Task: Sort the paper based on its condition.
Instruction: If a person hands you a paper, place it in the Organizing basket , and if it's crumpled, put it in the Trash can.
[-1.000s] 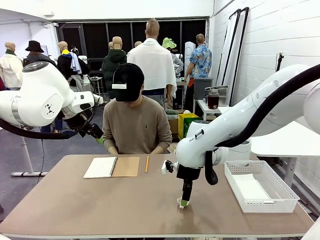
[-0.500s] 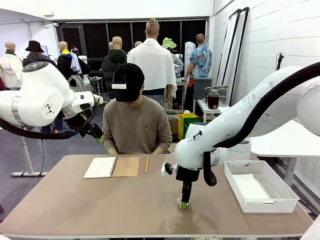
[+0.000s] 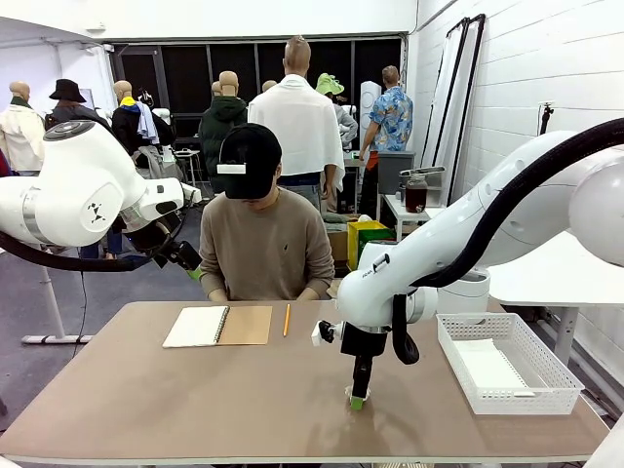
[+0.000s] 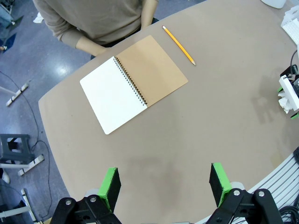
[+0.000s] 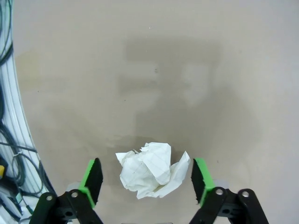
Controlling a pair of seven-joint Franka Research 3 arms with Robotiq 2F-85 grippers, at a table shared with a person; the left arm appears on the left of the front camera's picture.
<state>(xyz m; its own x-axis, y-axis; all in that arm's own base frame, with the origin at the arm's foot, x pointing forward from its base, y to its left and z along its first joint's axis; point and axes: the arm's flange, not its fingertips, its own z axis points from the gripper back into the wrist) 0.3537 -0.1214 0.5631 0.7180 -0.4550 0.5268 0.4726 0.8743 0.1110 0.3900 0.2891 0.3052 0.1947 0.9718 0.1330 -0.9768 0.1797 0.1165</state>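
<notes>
A crumpled white ball of paper (image 5: 150, 171) lies on the brown table between the green pads of my right gripper (image 5: 146, 169). The jaws stand open on either side of it, the fingertips down at the tabletop. In the front view that gripper (image 3: 357, 398) points straight down near the table's front middle. A flat white sheet of paper (image 3: 490, 369) lies inside the white mesh basket (image 3: 445, 337) at the right. My left gripper (image 4: 163, 179) hovers open and empty high above the table's left side, also seen raised at the left (image 3: 191, 270).
An open spiral notebook (image 3: 216, 326) with a brown cover and a yellow pencil (image 3: 287, 320) lie at the far side in front of the seated person (image 3: 263, 244). Bare tabletop stretches across the left and front. The left wrist view shows the notebook (image 4: 133, 81) and pencil (image 4: 178, 45) too.
My right gripper has shifted slightly left and settled lower around the crumpled paper. The left arm, the notebook and the person have not moved.
</notes>
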